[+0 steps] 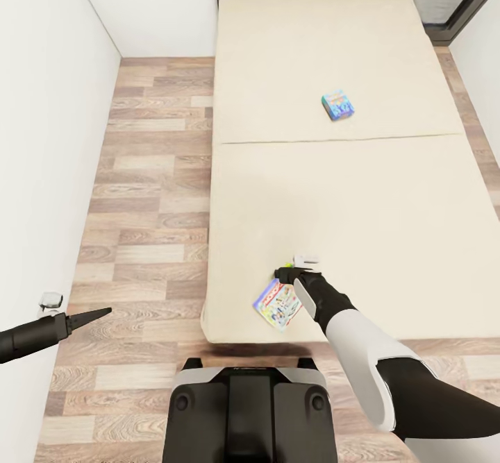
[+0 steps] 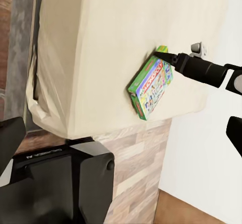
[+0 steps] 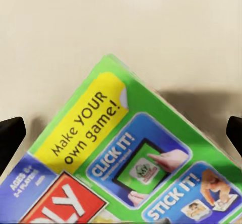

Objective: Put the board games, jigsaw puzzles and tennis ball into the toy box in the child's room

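Observation:
Two board games lie on the beige bed (image 1: 361, 213). A green and blue board game box (image 1: 278, 305) (image 2: 150, 87) (image 3: 131, 168) sits near the bed's front edge. My right gripper (image 1: 281, 273) (image 2: 160, 56) hovers at its far corner, open, its fingers (image 3: 10, 138) spread to either side of the box corner without holding it. A second, blue board game (image 1: 338, 105) lies farther up the bed, right of centre. My left gripper (image 1: 94, 316) hangs open over the floor by the left wall, with nothing between its fingers (image 2: 10, 138).
A white wall (image 1: 42, 171) runs along the left, with a strip of wood floor (image 1: 146, 206) between it and the bed. My own base (image 1: 250, 407) stands at the bed's foot. A dark doorway or window frame (image 1: 458, 5) shows at the far right.

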Robot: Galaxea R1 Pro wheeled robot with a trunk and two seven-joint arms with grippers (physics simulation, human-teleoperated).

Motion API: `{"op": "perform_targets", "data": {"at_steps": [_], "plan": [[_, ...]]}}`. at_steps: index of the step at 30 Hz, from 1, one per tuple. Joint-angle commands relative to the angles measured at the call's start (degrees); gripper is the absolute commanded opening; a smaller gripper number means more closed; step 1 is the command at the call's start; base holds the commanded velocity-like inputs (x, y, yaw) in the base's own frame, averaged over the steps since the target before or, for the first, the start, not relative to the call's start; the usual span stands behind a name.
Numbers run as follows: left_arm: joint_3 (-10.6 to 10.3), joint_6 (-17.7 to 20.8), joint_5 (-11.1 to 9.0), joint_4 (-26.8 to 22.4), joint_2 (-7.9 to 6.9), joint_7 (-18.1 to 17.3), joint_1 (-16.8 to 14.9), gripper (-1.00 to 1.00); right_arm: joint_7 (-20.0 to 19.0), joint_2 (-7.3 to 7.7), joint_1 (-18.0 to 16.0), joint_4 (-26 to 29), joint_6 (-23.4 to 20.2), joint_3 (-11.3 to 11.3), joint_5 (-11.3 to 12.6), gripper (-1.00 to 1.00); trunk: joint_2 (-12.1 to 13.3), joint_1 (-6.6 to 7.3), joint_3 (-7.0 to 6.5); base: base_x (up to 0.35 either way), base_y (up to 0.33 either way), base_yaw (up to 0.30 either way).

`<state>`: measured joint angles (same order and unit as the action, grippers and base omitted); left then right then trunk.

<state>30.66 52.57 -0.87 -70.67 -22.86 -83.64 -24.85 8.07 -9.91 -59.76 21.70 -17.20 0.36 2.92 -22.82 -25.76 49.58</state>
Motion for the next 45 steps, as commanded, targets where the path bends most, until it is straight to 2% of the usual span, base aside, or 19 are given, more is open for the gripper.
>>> {"op": "perform_targets", "data": {"at_steps": [1, 27, 45], "plan": [[0.01, 0.59, -0.01, 0.0, -0.01, -0.2, -0.02, 1.0, 0.28, -0.02, 0.0, 0.1, -0.29, 0.06, 0.33, 1.0, -0.09, -0.02, 0.06, -0.195, 0.0, 0.0], [0.01, 0.6, -0.01, 0.0, 0.0, -0.2, -0.02, 1.0, 0.28, -0.08, 0.0, 0.1, 0.47, 0.17, 0.33, 1.0, -0.09, -0.02, 0.07, -0.122, 0.0, 0.0], [0.01, 0.6, -0.01, 0.0, 0.0, -0.2, -0.02, 1.0, 0.28, -0.09, 0.0, 0.1, 0.5, 0.08, 0.33, 1.0, -0.09, -0.02, 0.07, -0.011, 0.0, 0.0]]}}
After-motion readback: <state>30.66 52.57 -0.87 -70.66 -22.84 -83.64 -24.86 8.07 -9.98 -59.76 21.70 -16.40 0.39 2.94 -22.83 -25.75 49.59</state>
